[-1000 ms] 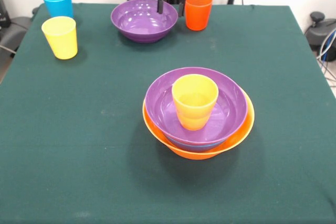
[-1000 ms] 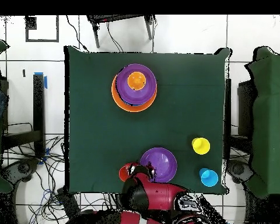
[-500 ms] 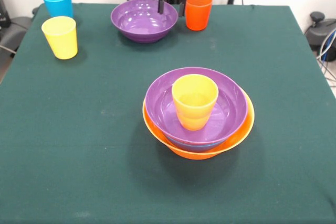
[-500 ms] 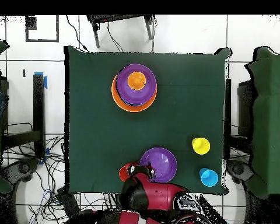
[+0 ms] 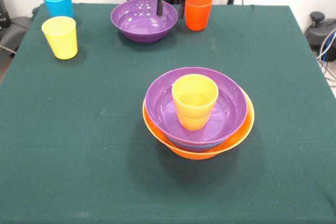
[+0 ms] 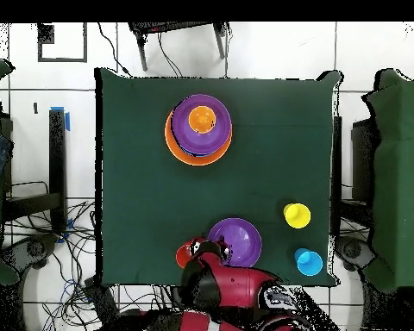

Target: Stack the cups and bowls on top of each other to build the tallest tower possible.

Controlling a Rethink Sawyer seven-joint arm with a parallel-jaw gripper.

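The tower stands mid-table: a large orange bowl [image 5: 240, 132] holds a purple bowl [image 5: 157, 103] with a yellow-orange cup [image 5: 195, 100] upright inside; a thin blue rim [image 5: 197, 146] shows between the two bowls. The tower also shows in the overhead view [image 6: 198, 129]. A second purple bowl [image 5: 136, 22] [image 6: 236, 244] sits loose at the robot's edge. My gripper [image 5: 171, 4] [image 6: 209, 252] is open, one finger inside that bowl's far rim, the other between the bowl and the red-orange cup [image 5: 198, 11]. The green bowl is out of view.
A yellow cup [image 5: 60, 36] [image 6: 297, 215] and a light blue cup [image 5: 58, 2] [image 6: 309, 262] stand upright at the far left corner in the front view. The red-orange cup [image 6: 184, 255] stands close beside the gripper. The green cloth table [image 5: 79, 145] ends just behind them.
The gripper has shifted only slightly at the loose purple bowl's far rim. The bowls, the cups and the tower have not moved.
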